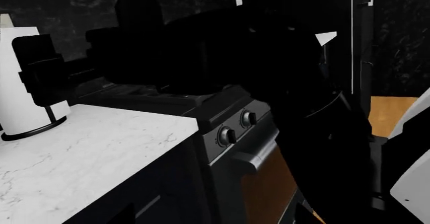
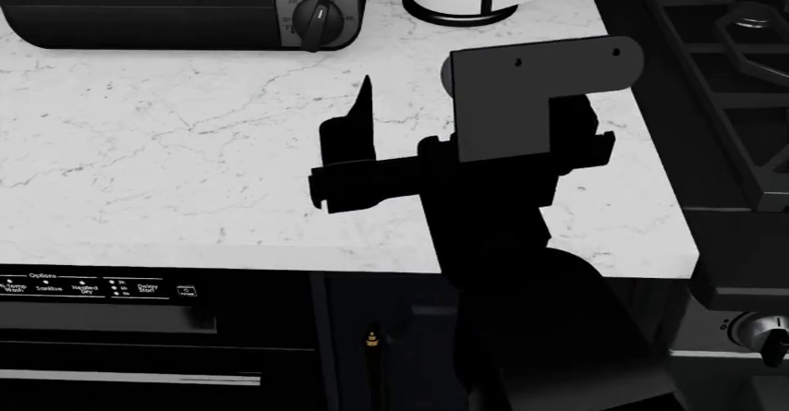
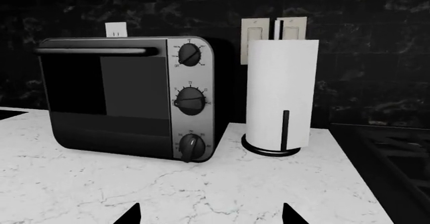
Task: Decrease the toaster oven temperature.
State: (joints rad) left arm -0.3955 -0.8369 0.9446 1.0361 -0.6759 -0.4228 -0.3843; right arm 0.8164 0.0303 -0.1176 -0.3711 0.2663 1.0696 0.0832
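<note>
The toaster oven (image 3: 128, 98) stands at the back of the white marble counter (image 3: 80, 194); its lower front also shows in the head view (image 2: 148, 9). Its silver panel carries three black knobs. The bottom knob is ringed by small marks too small to read, and I can't tell for sure which is the temperature knob. The middle knob (image 2: 318, 21) is marked 10 to 40. My right gripper (image 2: 426, 106) is open and empty, low over the counter, well short of the oven. My left gripper (image 1: 215, 215) is out of the head view; its dark tips stand wide apart.
A white paper-towel roll (image 3: 281, 98) on a black stand sits right of the oven, and also shows in the left wrist view (image 1: 23, 83). The black gas range (image 2: 727, 78) with front knobs (image 1: 227, 136) borders the counter's right end. A dishwasher panel (image 2: 99, 288) lies below the counter's front edge.
</note>
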